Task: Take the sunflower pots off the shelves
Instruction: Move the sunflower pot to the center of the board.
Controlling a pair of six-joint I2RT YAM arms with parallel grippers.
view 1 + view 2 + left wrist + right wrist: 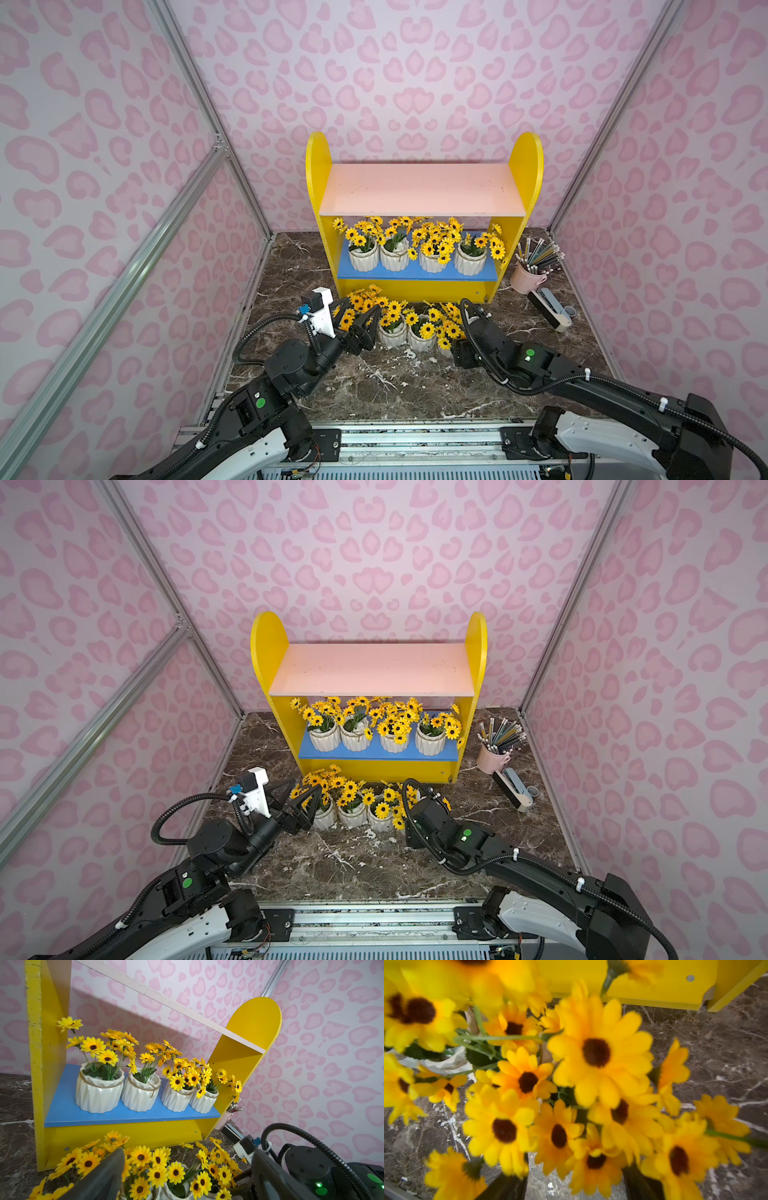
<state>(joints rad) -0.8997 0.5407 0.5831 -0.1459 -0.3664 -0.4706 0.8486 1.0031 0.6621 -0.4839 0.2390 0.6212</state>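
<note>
Four sunflower pots (392,334) stand on the table (374,386) before the shelves (525,166), four wait on the blue lower board (415,275); left tool (362,311) wide open, empty, right tool (575,1159) among blooms, its opening I cannot tell; the next reach, I think, must pass under the pink board (422,189).

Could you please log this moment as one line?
upper board: bare; lower board: four sunflower pots; table: other pots; left gripper: open at them; right gripper: over them, grip unclear
</note>
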